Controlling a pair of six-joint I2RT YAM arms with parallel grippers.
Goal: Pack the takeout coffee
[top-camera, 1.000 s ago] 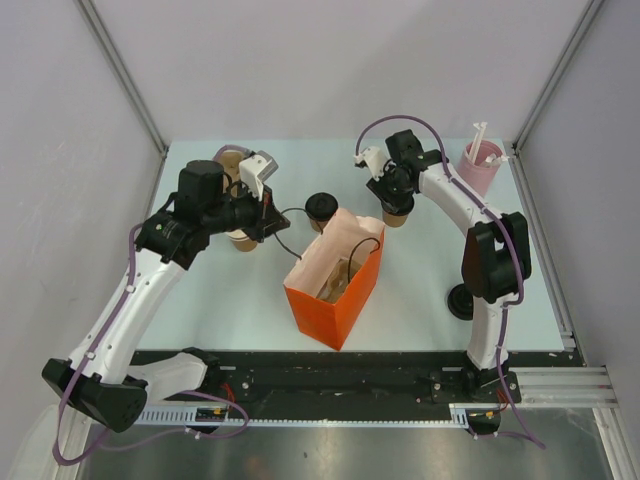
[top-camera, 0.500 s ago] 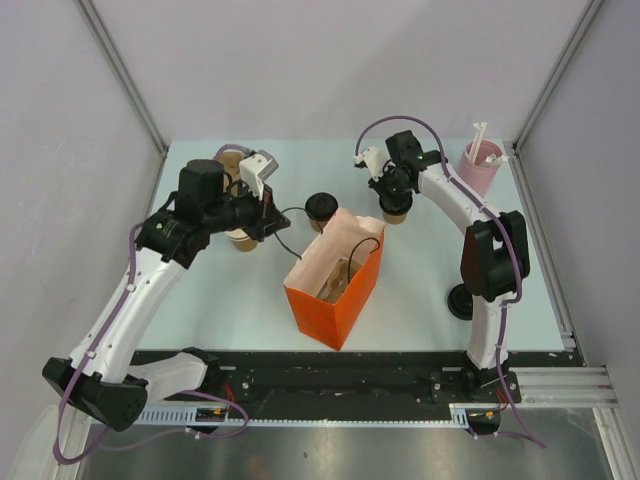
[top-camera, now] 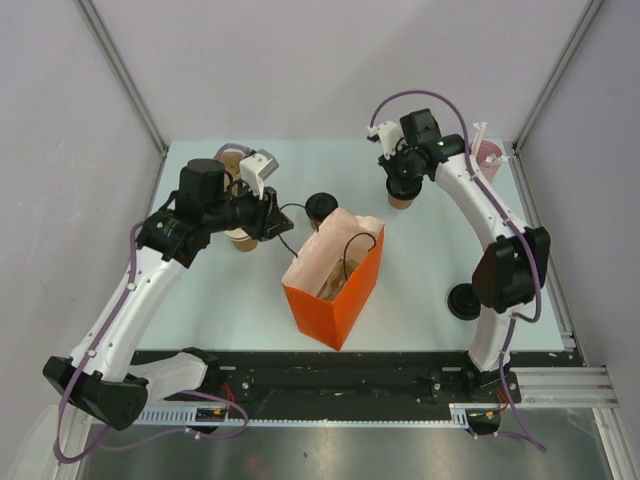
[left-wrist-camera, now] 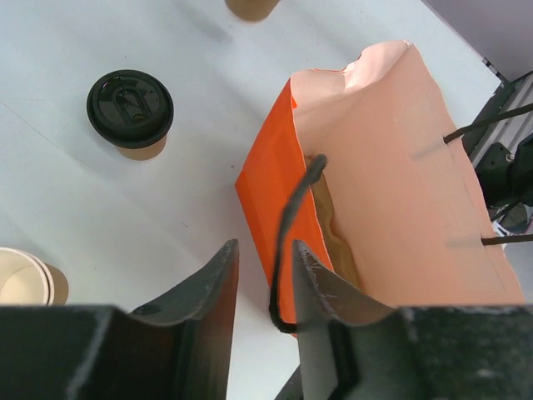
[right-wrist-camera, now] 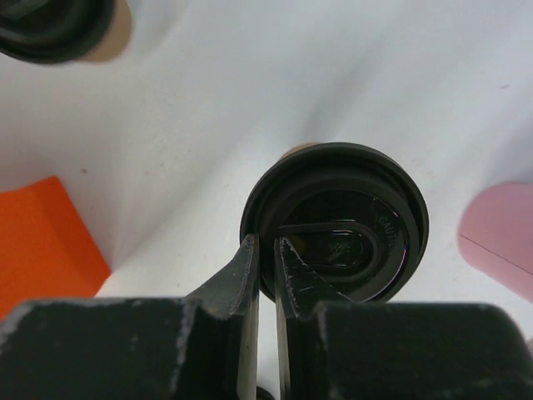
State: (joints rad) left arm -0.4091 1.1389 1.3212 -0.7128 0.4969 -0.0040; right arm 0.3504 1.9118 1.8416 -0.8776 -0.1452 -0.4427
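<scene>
Orange paper bag (top-camera: 325, 308), pale peach inside, stands open on the pale blue-green table (top-camera: 220, 300), front centre. We see something brown inside it and cannot tell what.

Left gripper (left-wrist-camera: 264, 248): jaws parted, with the bag's black cord handle (left-wrist-camera: 291, 208) hanging in the gap between them. We see no pinch on the cord, so we note this gripper as released. Under the left arm stands a stack of unlidded, cream-lined paper cups (left-wrist-camera: 25, 279).

First tan paper cup (top-camera: 320, 206), small and capped in black plastic, stands upright on the table just behind the bag. The left wrist view shows it apart from the bag, and neither gripper touches it.

Second tan paper cup (top-camera: 401, 198), same kind, is over the back of the table, just right of centre, near the pink cylinder (top-camera: 490, 158). Right gripper (right-wrist-camera: 265, 243) sits above it, jaws nearly together and clamped on the rim of its round black plastic lid (right-wrist-camera: 375, 208), one finger outside the rim, one inside. The cup's base is clear of the table.
</scene>
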